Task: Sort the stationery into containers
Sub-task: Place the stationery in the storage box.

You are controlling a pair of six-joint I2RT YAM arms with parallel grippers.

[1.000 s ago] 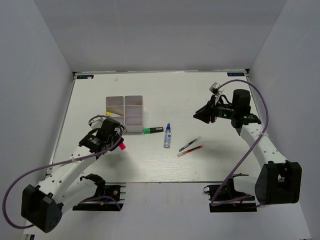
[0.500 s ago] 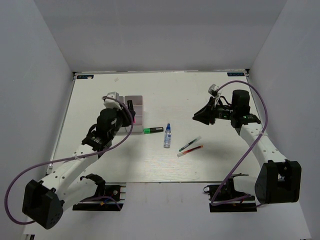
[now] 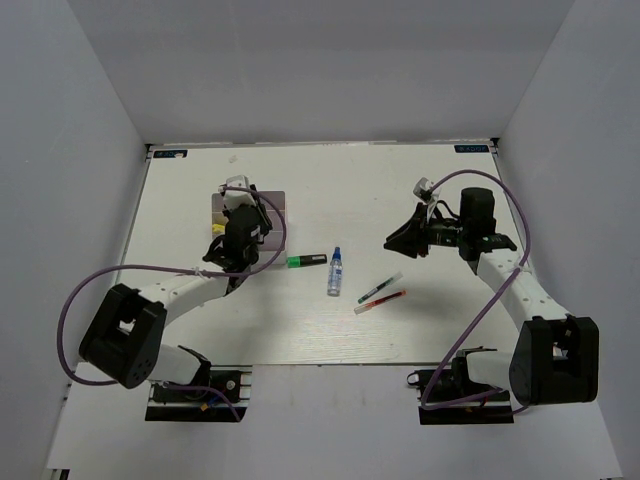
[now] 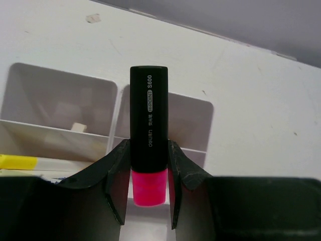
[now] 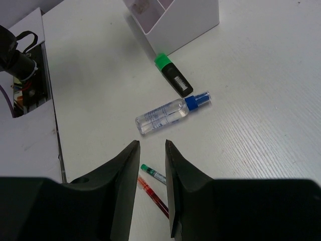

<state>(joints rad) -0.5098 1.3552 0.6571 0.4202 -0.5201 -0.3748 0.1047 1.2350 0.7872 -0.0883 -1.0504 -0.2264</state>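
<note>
My left gripper [image 4: 148, 145] is shut on the black marker with the pink cap [image 4: 148, 115] and holds it above the white divided tray [image 4: 65, 75], over its right-hand compartments. A yellow-ended pen [image 4: 17, 161] and a small eraser [image 4: 77, 126] lie in the tray. In the top view the left gripper [image 3: 246, 226] hides most of the tray [image 3: 276, 198]. My right gripper [image 5: 152, 143] hangs mostly closed and empty above the green-ended pen [image 5: 153, 173] and the red-ended pen [image 5: 154, 195]. The blue-capped clear tube [image 5: 165, 115] and the green highlighter [image 5: 173, 76] lie just beyond.
On the table between the arms lie the highlighter [image 3: 307, 260], the tube [image 3: 335, 272] and the two thin pens [image 3: 380, 294]. The right gripper [image 3: 393, 240] hovers to the right of them. White walls close in the table on three sides.
The left arm has carried the marker from the table's near left up over the tray. The right gripper's jaws have narrowed a little.
</note>
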